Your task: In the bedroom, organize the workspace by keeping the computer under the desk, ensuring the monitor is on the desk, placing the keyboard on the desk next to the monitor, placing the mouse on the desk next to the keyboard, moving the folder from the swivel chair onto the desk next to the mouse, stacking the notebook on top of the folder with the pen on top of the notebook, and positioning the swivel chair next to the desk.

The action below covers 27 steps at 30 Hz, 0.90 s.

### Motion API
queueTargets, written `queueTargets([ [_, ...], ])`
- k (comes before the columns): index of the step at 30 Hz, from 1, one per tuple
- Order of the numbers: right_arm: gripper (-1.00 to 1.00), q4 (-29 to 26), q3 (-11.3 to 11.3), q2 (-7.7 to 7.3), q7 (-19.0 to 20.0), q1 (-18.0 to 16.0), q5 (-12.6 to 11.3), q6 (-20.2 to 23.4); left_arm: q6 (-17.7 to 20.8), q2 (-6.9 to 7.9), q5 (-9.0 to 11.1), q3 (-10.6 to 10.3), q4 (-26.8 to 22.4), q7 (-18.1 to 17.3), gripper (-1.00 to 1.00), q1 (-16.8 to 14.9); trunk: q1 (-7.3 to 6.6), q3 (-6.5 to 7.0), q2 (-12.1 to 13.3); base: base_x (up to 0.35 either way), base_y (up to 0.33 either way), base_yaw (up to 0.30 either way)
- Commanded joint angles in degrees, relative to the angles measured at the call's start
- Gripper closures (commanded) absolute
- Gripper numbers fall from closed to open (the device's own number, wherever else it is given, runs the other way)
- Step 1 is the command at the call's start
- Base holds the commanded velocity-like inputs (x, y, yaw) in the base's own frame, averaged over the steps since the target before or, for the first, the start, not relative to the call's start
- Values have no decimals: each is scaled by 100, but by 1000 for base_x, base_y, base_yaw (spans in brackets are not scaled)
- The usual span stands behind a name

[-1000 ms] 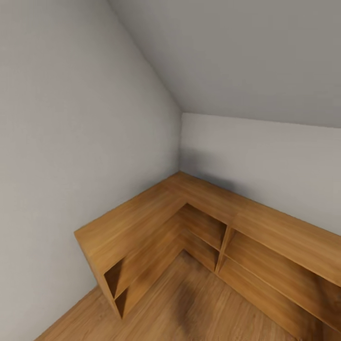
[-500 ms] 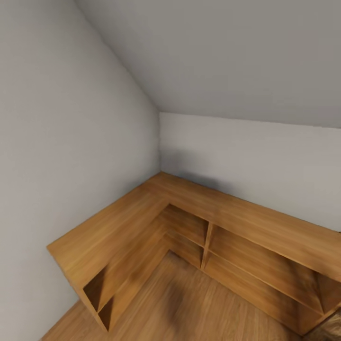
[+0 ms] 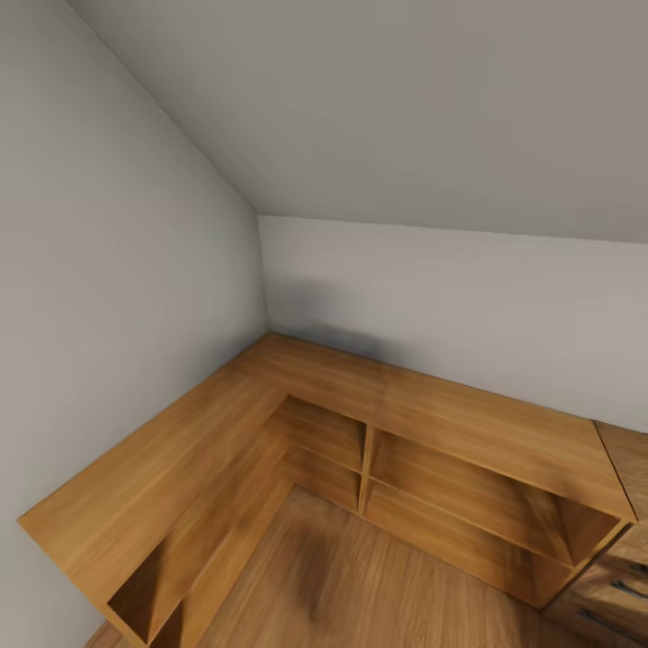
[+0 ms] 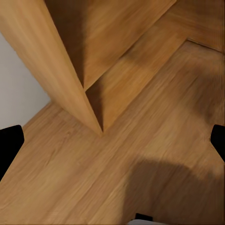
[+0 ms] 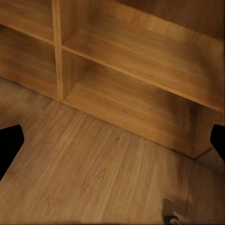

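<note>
From the head camera I look down into a room corner where an L-shaped wooden shelf unit (image 3: 378,423) runs along two grey walls (image 3: 117,270). Its flat top is bare wood, and open compartments sit below it, facing the wooden floor (image 3: 342,576). At the right end of the shelf unit stands a wooden drawer chest (image 3: 612,576) with dark handles, touching or just beside it. I cannot place any of the workspace items from here.

On the left wrist camera, my left tool (image 4: 112,140) has its black fingertips (image 4: 9,143) set wide, holding nothing, above the floor by the shelf unit's end panel.

On the right wrist camera, my right tool (image 5: 112,140) is likewise spread wide and empty, facing the shelf unit's lower compartments.
</note>
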Motion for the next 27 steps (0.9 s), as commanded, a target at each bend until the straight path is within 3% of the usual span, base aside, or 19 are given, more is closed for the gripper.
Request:
queueTargets([
  [1, -100, 5, 50, 0, -21, -5, -38, -14, -5, -3, -3, 20, -12, -10, -100, 3, 4, -11, -11, 3, 1, -287],
  [7, -100, 3, 50, -5, -20, -5, -38, -15, -2, 3, -3, 18, -10, -12, -100, 3, 4, -11, -11, 1, 56, -287],
  [16, -100, 4, 42, -13, -20, -5, -38, -13, -3, -4, -3, 20, -10, -13, -100, 3, 4, -11, -11, 64, 225, -287],
  [27, -100, 3, 41, -14, -20, -5, -38, -6, -1, -11, -12, 15, -2, -27, -100, 3, 4, -11, -11, 46, 42, -287],
])
